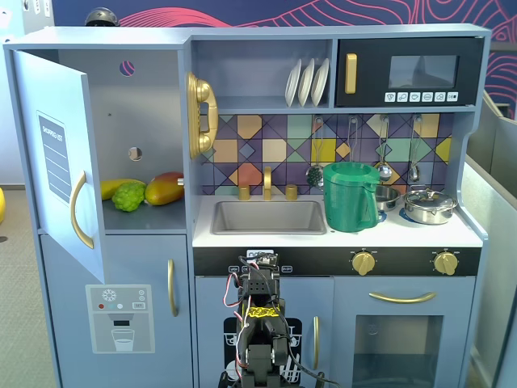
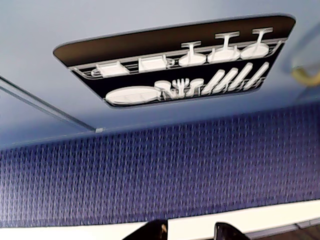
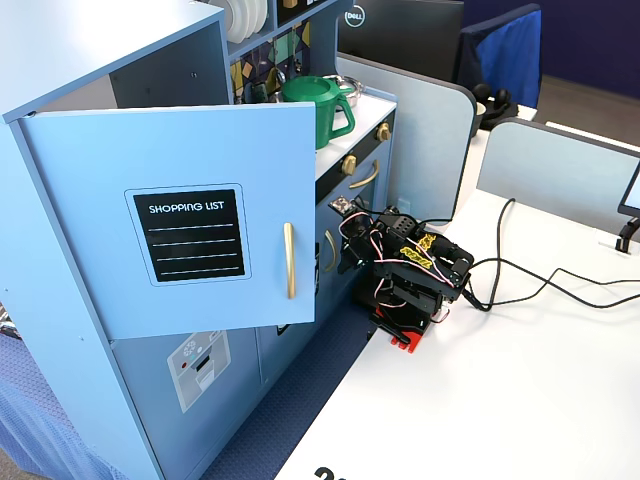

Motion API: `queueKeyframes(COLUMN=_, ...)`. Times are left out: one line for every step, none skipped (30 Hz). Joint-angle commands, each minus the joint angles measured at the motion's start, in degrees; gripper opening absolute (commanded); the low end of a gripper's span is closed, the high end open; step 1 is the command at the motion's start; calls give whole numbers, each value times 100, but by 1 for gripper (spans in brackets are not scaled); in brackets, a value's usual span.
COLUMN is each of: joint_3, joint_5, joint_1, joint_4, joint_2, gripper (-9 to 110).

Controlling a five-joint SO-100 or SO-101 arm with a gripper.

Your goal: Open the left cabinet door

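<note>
One large light-blue left cabinet door (image 1: 60,153) with black SHOPPING LIST chalkboard panel: swung wide open | curved gold handle (image 3: 289,260): untouched | black gripper (image 2: 189,231): folded low beside door, well apart, grasping nothing, fingertips slightly parted | fruit (image 1: 144,191): exposed on shelf behind door.

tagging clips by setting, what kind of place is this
Likely an office or lab holding a toy kitchen: grey desk dividers and a monitor stand behind the play kitchen, whose left cabinet door hangs open, beside a white table.
</note>
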Motion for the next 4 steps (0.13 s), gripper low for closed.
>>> queueKeyframes(joint_3=35, joint_5=237, joint_1=70, joint_4=993, joint_2=-35, gripper=3)
queueKeyframes(joint_3=35, joint_5=255, joint_1=70, joint_4=993, joint_2=-35, gripper=3)
queueKeyframes(joint_3=35, joint_5=264, joint_1=70, joint_4=993, joint_2=-35, gripper=4)
queueKeyframes(joint_3=35, joint_5=290, joint_1=70, joint_4=993, joint_2=-35, gripper=4)
